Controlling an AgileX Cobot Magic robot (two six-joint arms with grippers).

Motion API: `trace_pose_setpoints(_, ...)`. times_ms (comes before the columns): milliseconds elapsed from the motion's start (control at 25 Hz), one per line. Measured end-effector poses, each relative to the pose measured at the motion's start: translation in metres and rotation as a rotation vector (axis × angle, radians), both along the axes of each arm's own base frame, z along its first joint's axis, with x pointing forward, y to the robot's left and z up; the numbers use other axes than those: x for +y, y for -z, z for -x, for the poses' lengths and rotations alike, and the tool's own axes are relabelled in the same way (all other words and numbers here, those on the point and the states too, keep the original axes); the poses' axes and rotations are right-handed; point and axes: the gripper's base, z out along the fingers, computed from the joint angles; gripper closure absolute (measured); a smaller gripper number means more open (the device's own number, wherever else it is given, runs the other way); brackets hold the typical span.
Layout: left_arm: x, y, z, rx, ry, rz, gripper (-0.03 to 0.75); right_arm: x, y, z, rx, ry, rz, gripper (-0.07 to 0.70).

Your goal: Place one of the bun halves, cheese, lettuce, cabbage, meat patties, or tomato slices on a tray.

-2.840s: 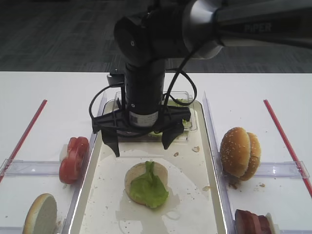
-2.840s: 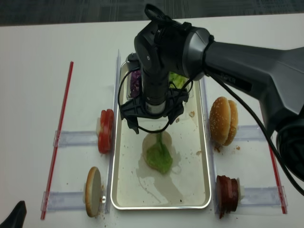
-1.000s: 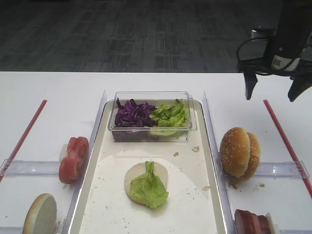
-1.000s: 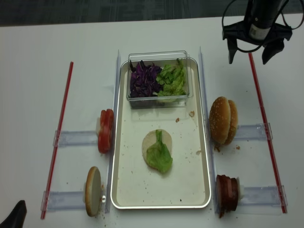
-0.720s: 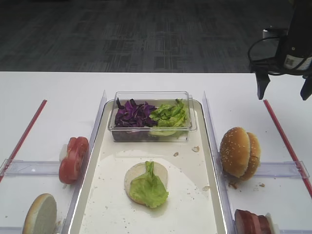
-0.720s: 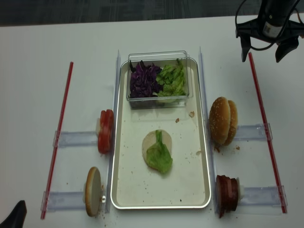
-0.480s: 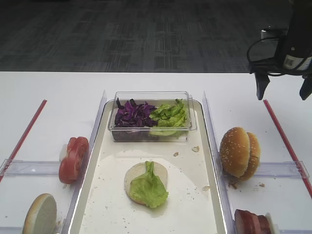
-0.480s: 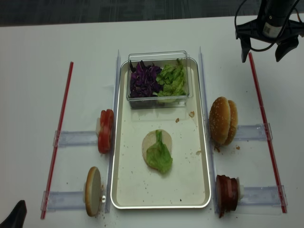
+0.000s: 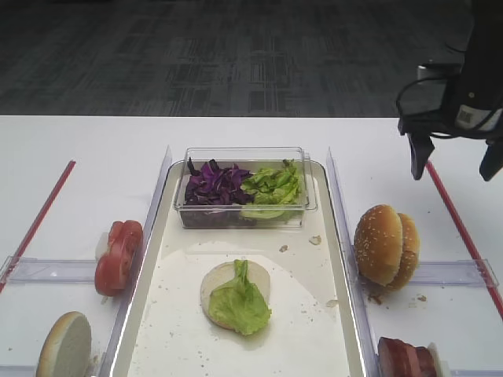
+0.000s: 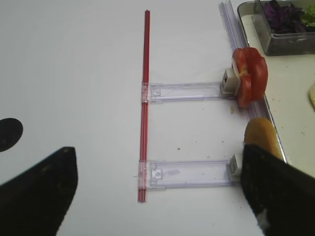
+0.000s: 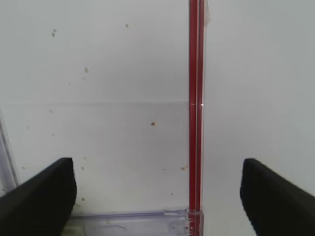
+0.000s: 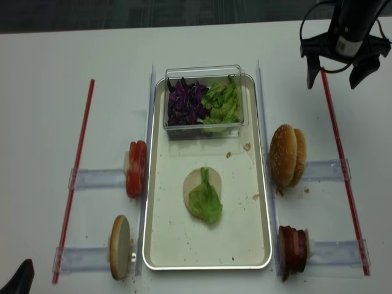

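The long metal tray point(image 9: 339, 259) point(image 12: 264, 202) lies mid-table. On it sits a flat pale bun half point(image 9: 216, 281) point(image 12: 193, 180) with a green lettuce leaf point(image 9: 240, 302) point(image 12: 206, 203) draped over it. My right gripper point(image 9: 453, 169) point(image 12: 332, 82) point(image 11: 157, 196) hangs open and empty at the far right, over bare table by a red strip point(image 11: 196, 98), well away from the tray. My left gripper point(image 10: 157, 196) is open and empty over the table left of the tomato slices point(image 10: 251, 76) point(image 9: 118, 255) point(image 12: 136, 168).
A clear tub at the tray's far end holds purple cabbage point(image 9: 214, 182) and lettuce point(image 9: 271, 184). Sesame bun halves point(image 9: 387, 246) and meat patties point(image 9: 405, 357) stand on clear rails right of the tray. Another bun half point(image 9: 67, 345) point(image 10: 261, 137) stands on the left.
My open right gripper has left the spot over the bun and lettuce, swung to the far right, and in the last second come slightly lower and nearer. The food has not moved.
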Motion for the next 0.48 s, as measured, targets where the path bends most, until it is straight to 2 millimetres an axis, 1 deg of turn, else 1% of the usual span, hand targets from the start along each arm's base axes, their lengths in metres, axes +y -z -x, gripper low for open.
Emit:
trace_pose_setpoints(40,0.000,0.000,0.000,0.000,0.000,0.000,0.098,0.000,0.003,0.006,0.011,-0.002,0.004,-0.048)
trace_pose_setpoints(200,0.000,0.000,0.000,0.000,0.000,0.000,0.098,-0.002,0.004,0.029,0.006,-0.002,0.008,-0.041)
trace_pose_setpoints(320,0.000,0.000,0.000,0.000,0.000,0.000,0.098,-0.002,0.011,0.050,0.035,-0.007,0.009,-0.041)
trace_pose_setpoints(440,0.000,0.000,0.000,0.000,0.000,0.000,0.098,-0.003,0.010,0.072,0.024,-0.007,0.010,-0.041)
trace_pose_setpoints(480,0.000,0.000,0.000,0.000,0.000,0.000,0.098,-0.003,0.005,0.080,-0.001,-0.007,0.012,-0.041)
